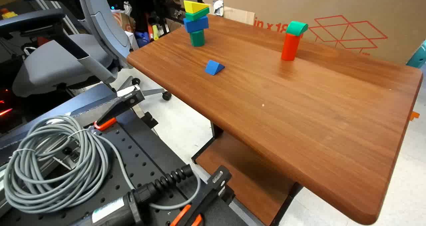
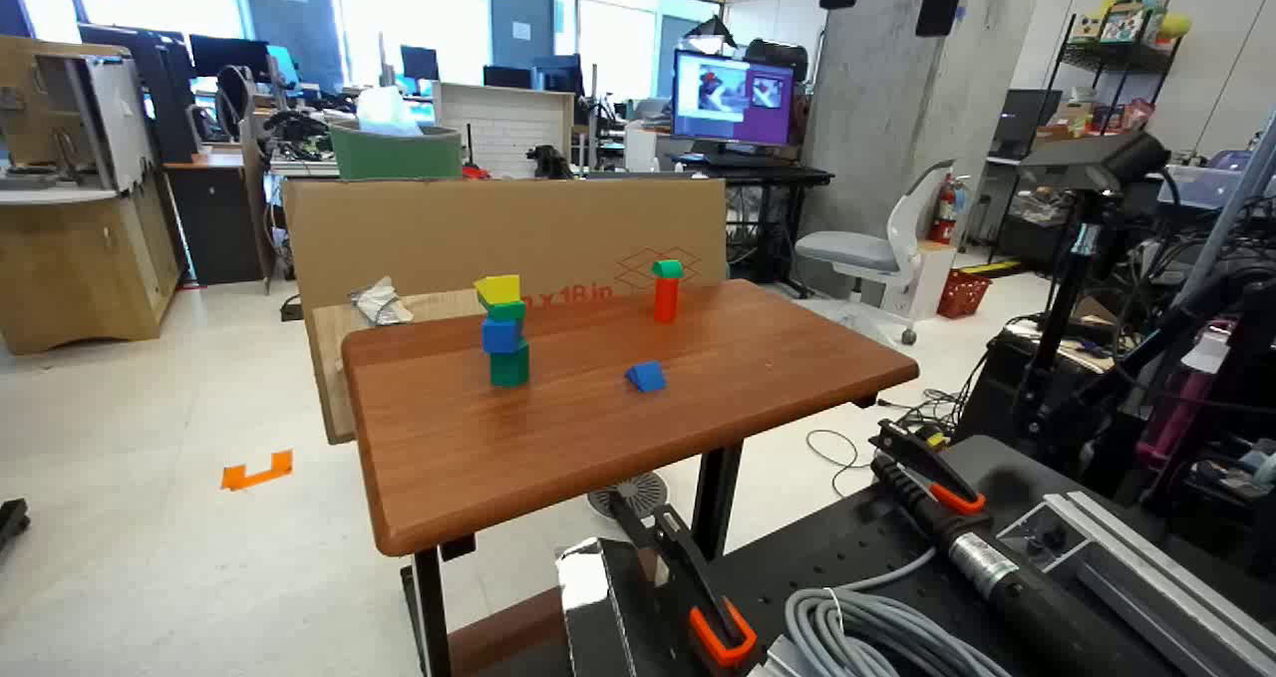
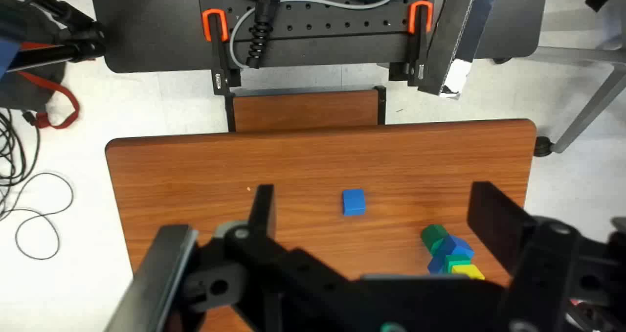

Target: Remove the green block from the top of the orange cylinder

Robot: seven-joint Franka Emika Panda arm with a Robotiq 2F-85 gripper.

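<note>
Wrist view — one end effector, spread apart, both exterior views — one green block atop one orange cylinder

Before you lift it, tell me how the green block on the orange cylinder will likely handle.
The green block looks solid and crisp-edged, so it will probably stay stiff when gripped. Its curved top might let a high grip slip. It rests on a tall, narrow orange cylinder, so a sideways push could knock it off or tip both.

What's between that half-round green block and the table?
The orange cylinder: it stands upright on the table, with the green block resting on top, seen in both exterior views.
</note>
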